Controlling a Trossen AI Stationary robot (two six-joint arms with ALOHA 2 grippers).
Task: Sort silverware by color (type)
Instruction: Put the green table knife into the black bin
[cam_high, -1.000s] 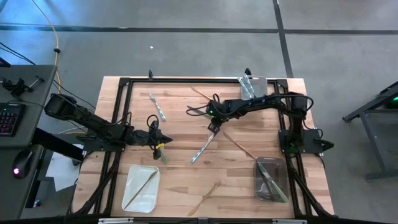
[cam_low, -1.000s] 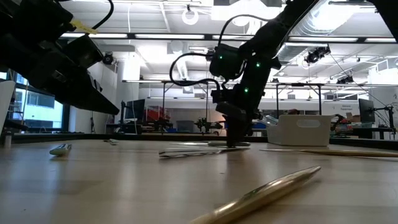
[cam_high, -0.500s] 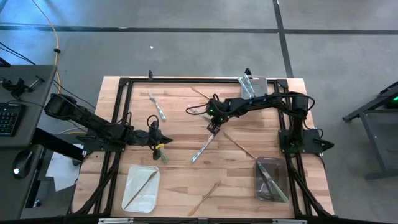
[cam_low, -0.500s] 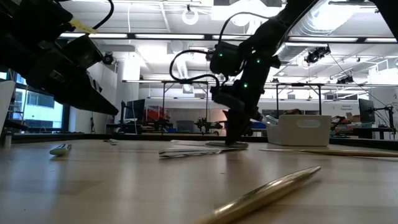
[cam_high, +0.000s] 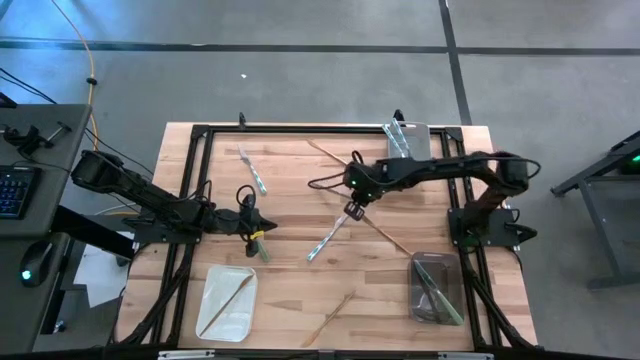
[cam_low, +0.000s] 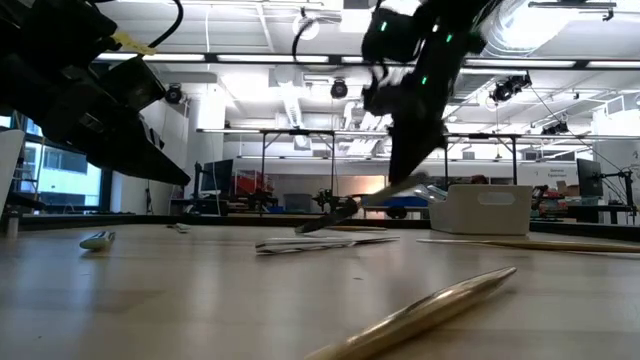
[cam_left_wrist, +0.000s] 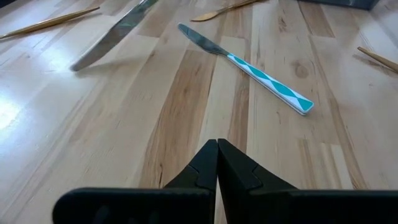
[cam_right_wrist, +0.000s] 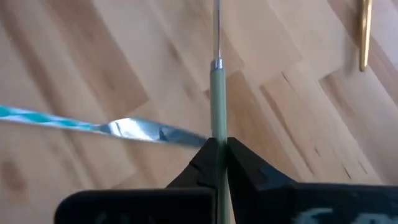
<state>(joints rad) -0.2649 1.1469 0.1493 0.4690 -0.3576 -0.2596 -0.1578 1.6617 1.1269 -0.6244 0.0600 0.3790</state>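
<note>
Green-handled silver-tipped cutlery (cam_right_wrist: 217, 93) is pinched by its handle in the right gripper (cam_right_wrist: 217, 146), lifted off the wooden table (cam_high: 290, 290). Its long axis runs straight ahead from the jaws toward table centre; the gripper is pressed together on it.

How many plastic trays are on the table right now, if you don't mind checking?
3, in the high view: a clear tray at the table's top edge, right of centre; a white tray at bottom left; a grey tray at bottom right. None appears hidden.
</note>
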